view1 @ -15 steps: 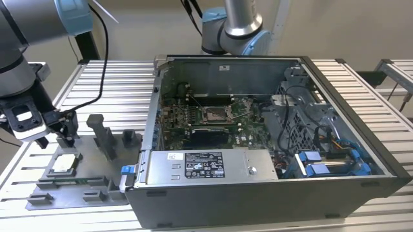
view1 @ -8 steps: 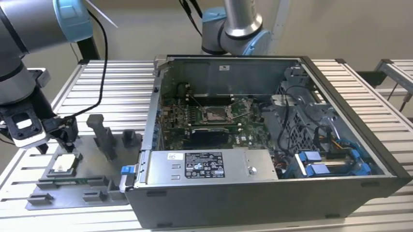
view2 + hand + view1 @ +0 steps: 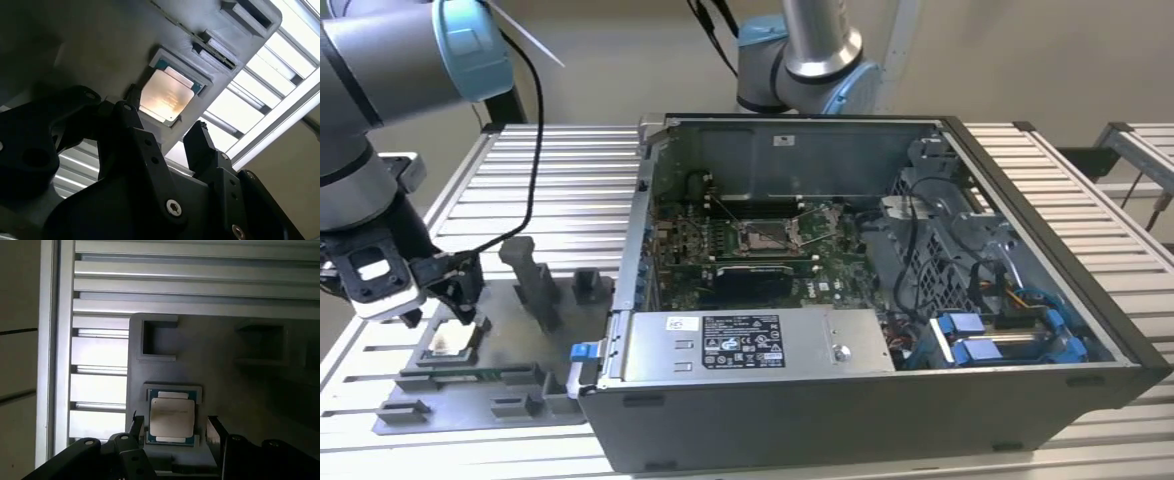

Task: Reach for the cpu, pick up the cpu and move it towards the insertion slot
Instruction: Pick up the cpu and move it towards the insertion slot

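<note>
Treat the cpu (image 3: 172, 416) as light, stiff and fragile: take it by two opposite edges. It is a flat square, silvery top with a thin green rim, seated in a recess of the grey tray (image 3: 230, 390) on the tabletop (image 3: 560, 170). Your hand (image 3: 175, 426) straddles it, fingers (image 3: 216, 432) apart, seemingly not touching.

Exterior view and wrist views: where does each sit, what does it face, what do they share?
Exterior view: off the arm, looking down on the open computer case, insertion slot and grey tray; the arm and end effector show.
First wrist view: on the wrist, facing down onto the cpu in the tray; the open end effector straddles it.
Second wrist view: on the wrist, angled across the fingers toward the cpu.
Shared: the cpu in its tray.
</note>
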